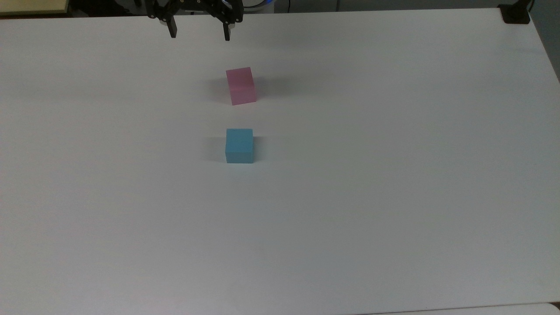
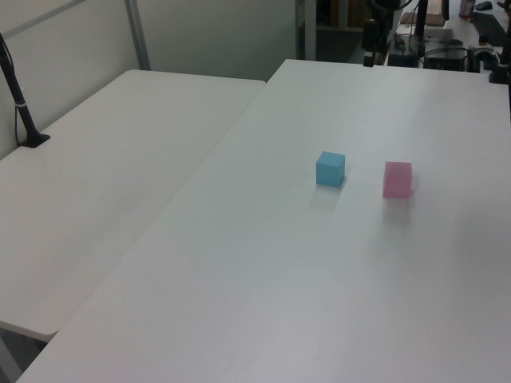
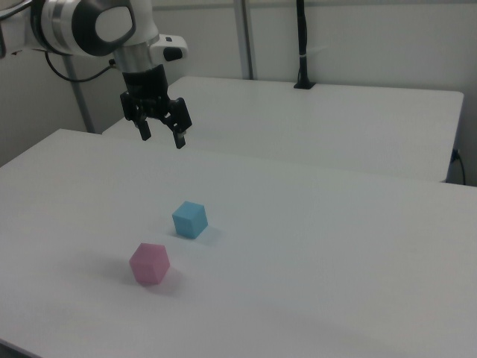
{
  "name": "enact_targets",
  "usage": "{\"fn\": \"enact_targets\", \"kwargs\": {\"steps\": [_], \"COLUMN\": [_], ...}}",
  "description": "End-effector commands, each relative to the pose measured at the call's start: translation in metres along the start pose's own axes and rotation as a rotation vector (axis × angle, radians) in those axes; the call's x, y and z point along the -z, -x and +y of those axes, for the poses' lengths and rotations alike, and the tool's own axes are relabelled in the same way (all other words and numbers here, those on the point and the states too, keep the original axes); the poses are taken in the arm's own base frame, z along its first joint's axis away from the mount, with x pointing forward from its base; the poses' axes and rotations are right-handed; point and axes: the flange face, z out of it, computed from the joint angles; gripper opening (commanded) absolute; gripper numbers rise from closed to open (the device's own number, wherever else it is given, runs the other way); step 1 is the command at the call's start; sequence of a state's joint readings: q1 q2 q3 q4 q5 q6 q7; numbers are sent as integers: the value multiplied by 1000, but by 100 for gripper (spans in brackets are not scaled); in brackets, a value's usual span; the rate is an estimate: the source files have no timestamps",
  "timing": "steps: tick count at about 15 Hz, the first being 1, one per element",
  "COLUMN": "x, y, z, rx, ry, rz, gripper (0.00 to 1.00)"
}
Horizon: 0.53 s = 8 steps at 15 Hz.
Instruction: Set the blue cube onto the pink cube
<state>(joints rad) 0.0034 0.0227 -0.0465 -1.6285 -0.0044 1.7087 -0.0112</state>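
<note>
The gripper (image 1: 200, 34), jaws spread, is being held at frame top; the blue cube (image 1: 239, 145) is probably being risked if the pink cube (image 1: 240, 85) is clipped in passing.

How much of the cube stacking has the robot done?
Nothing is done yet. The blue cube sits on the table, apart from the pink cube. The end effector hangs open and empty above the table. Grabbing, lifting and stacking are all left.
</note>
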Motion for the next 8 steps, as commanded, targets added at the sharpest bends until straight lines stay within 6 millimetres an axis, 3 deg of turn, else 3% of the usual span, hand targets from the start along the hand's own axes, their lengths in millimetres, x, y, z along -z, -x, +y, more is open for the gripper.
{"fn": "enact_targets", "kwargs": {"steps": [1,8], "x": [2,1], "y": [-1,0], "z": [-1,-2], "rx": [-20,-16], "ry": [-9,-6], "rz": [4,-4], "gripper": [100,100]}}
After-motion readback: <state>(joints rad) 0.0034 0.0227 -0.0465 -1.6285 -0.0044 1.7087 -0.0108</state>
